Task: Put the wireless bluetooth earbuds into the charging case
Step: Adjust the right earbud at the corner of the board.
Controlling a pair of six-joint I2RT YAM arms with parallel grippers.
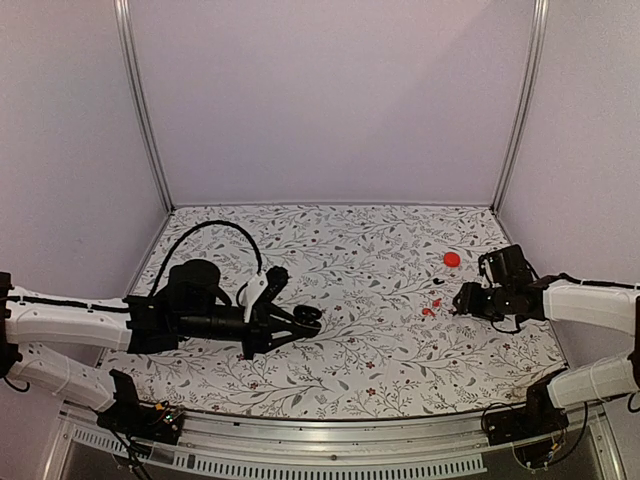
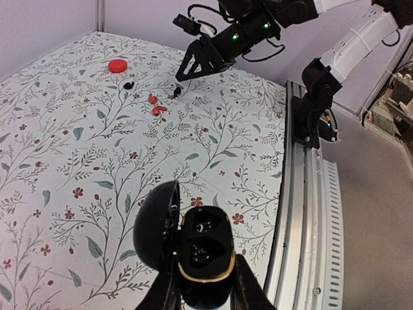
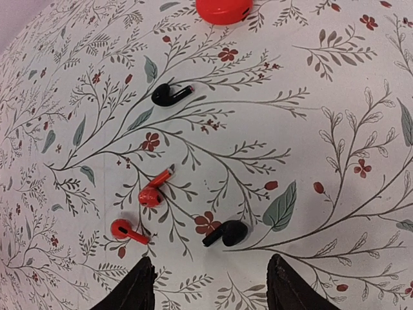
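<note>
Closest, we are clamping the open black case (image 2: 205, 255) (wells looking empty) in our left gripper (image 2: 205, 287); our right gripper (image 3: 211, 274) is hovering parted, holding nothing, over the red earbuds (image 3: 153, 192) and black earbuds (image 3: 226, 234) on the table (image 3: 335, 123).

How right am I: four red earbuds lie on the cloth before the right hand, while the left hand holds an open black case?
Not quite: the right wrist view shows two red earbuds and two black earbuds, not four red. They do lie on the cloth before the right hand, and the left hand holds an open black case.
</note>
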